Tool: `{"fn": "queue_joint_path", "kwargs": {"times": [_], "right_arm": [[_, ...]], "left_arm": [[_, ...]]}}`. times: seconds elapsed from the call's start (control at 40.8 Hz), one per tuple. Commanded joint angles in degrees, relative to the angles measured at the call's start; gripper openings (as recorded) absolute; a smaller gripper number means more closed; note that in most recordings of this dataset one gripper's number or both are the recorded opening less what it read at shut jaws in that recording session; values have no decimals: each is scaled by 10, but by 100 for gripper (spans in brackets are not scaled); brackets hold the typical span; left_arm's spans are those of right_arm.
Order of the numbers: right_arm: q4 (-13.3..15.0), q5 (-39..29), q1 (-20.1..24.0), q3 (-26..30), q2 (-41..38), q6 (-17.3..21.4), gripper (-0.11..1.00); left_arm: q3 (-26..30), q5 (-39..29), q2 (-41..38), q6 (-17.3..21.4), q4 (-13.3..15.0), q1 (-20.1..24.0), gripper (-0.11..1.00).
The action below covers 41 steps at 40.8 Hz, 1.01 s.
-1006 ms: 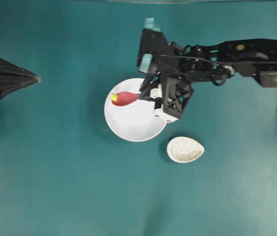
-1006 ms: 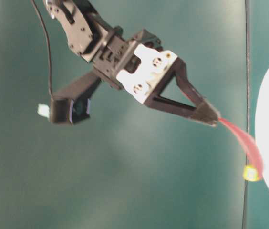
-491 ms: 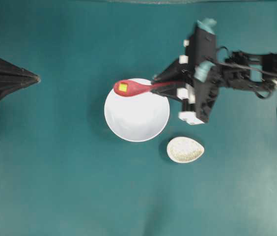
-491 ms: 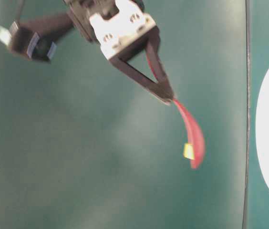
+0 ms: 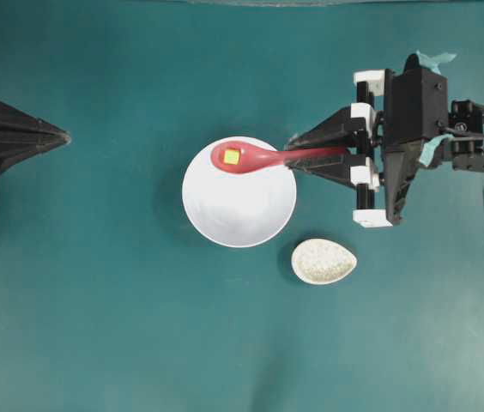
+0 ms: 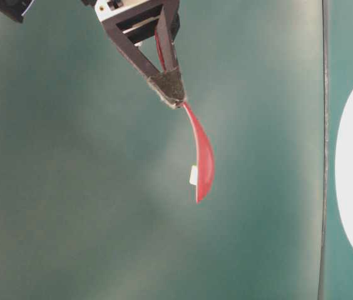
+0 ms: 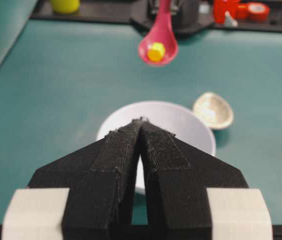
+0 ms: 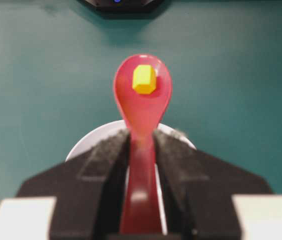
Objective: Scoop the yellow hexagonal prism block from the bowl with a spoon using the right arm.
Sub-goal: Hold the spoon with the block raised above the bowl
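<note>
right gripper [image 5: 292, 161] clamping spoon [image 5: 263, 157] (block [image 5: 231, 156] aboard)

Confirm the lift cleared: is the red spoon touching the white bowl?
Apart. The left wrist view shows the red spoon, carrying the yellow block, hanging in the air well above the white bowl.

surface: teal tabletop [image 5: 96, 326] — matte | light: even, soft shadows | far edge: dark strip [image 7: 96, 12]
</note>
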<state>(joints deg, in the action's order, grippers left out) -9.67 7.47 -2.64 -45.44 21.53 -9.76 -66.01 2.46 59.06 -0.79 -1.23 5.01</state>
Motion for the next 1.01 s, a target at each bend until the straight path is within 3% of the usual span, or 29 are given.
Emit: {"fn": "queue_joint_path", "kwargs": {"times": [0.0, 0.982], "right_arm": [[1, 7, 2, 7, 7, 0, 25], [0, 24, 2, 8, 6, 5, 25]], "left_arm": [[16, 3, -3, 0, 0, 1, 3], [15, -2, -3, 3, 0, 1, 3]]}}
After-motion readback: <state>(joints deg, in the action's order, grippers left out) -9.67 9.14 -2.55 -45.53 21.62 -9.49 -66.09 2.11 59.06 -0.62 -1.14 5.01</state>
